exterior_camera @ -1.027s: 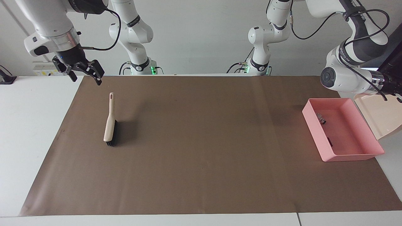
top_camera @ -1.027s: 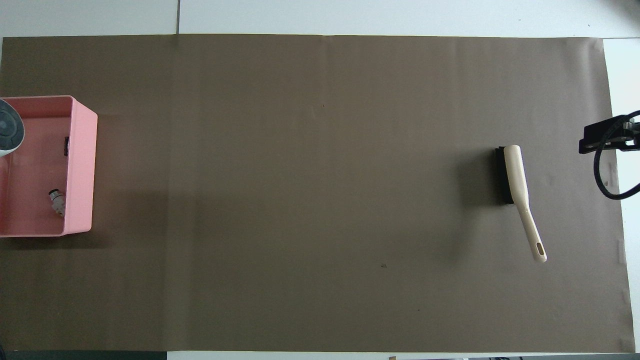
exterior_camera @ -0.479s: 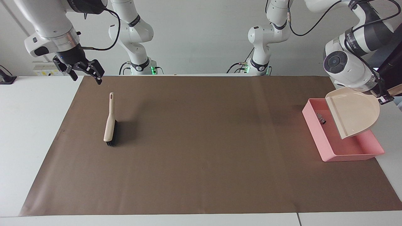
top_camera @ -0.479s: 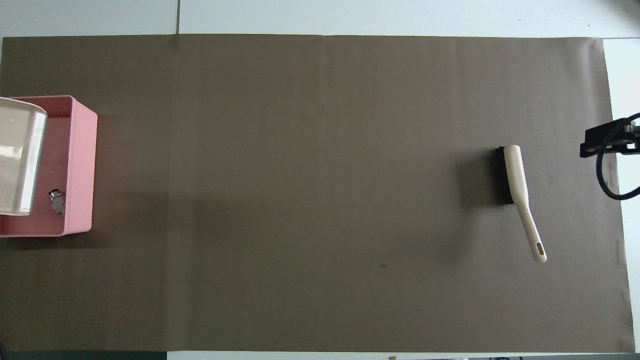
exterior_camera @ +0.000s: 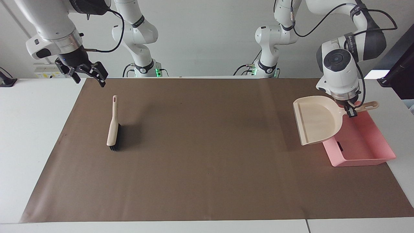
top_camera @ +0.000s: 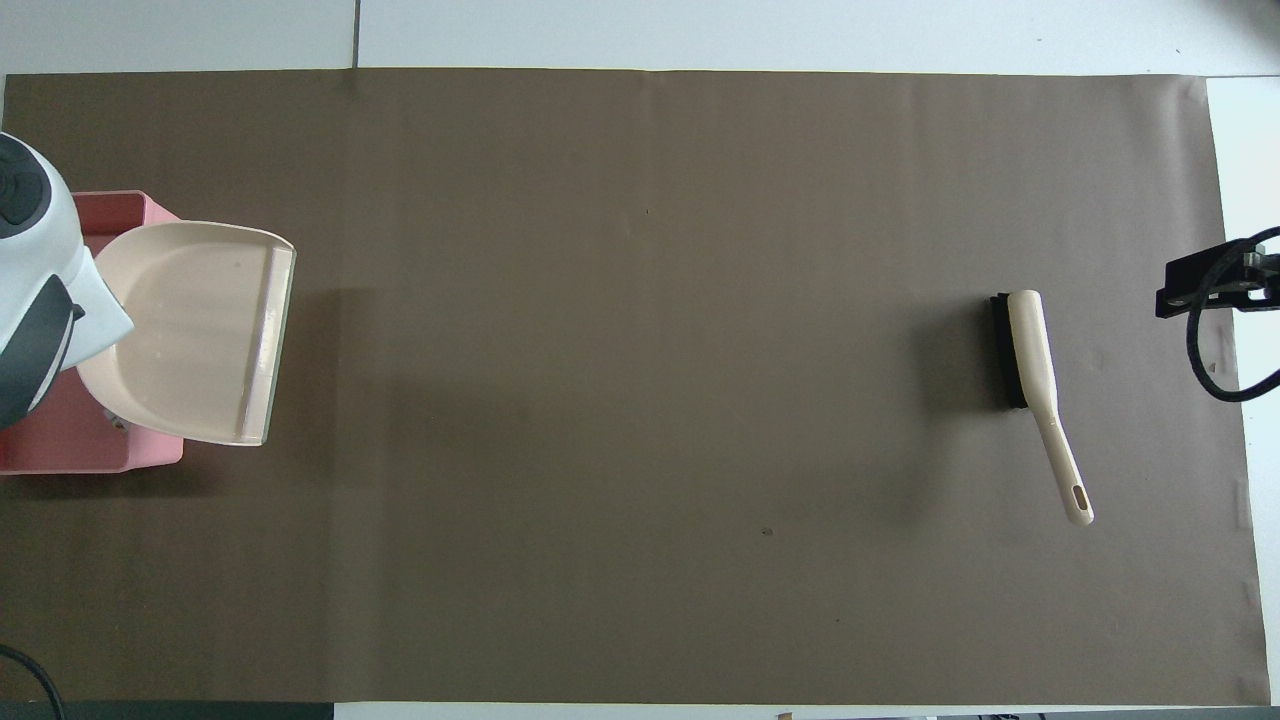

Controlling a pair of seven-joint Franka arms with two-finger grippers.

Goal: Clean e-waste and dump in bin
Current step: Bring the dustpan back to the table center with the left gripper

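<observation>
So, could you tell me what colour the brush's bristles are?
Black, on the beige-handled plastic brush; clearest in the overhead view.

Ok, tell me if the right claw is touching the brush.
Apart. In the facing view, the right claw hangs open in the air at the edge of the mat. A clear stretch of bare mat separates it from the brush lying there.

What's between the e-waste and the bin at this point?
Nothing visible. The black part already lies in the bin. The left claw holds the dustpan over the bin, hiding the rest of the inside.
</observation>
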